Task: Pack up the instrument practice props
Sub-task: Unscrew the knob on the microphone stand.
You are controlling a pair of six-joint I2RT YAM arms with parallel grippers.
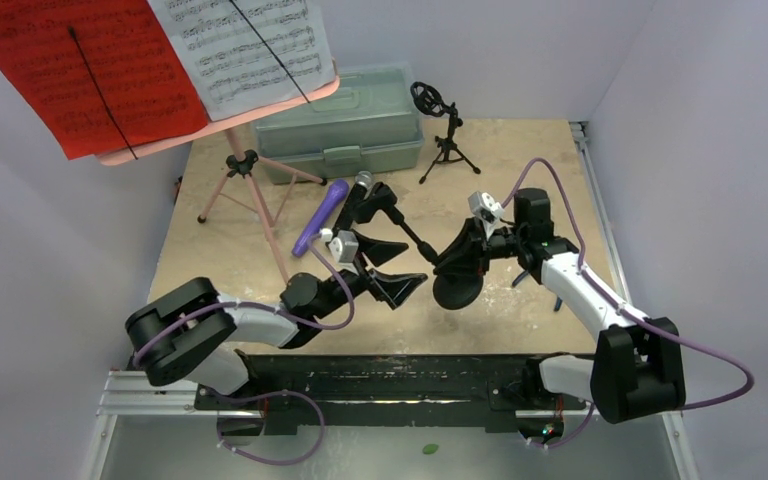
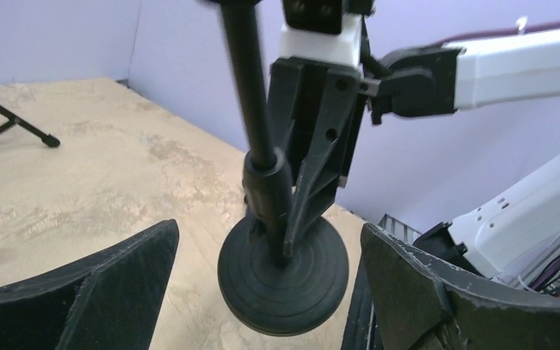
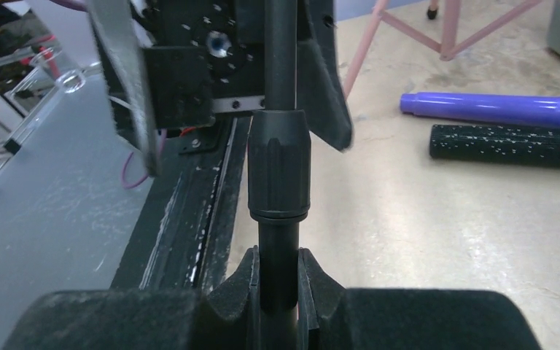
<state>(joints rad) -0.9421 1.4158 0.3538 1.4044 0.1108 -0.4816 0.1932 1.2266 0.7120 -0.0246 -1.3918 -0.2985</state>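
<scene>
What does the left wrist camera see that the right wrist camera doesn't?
Only the left wrist view shows the stand's round base and a small tripod mount. Only the right wrist view shows the purple microphone, black microphone and pink tripod legs. Both show the stand's pole, pinched by the right gripper.

1. We see a grey-green plastic case (image 1: pixel 345 125) at about twelve o'clock on the tabletop (image 1: pixel 495 178), lid down, close to the far wall.
2. The tabletop itself is a pale, mottled beige board.
3. Pale lilac walls (image 1: pixel 700 100) close it in at nine, twelve and three o'clock.
4. At six o'clock a black rail (image 1: pixel 390 378) runs along the near edge.
5. Nearer still, we spot a small green scrap (image 1: pixel 430 450) on a grey surface.
</scene>
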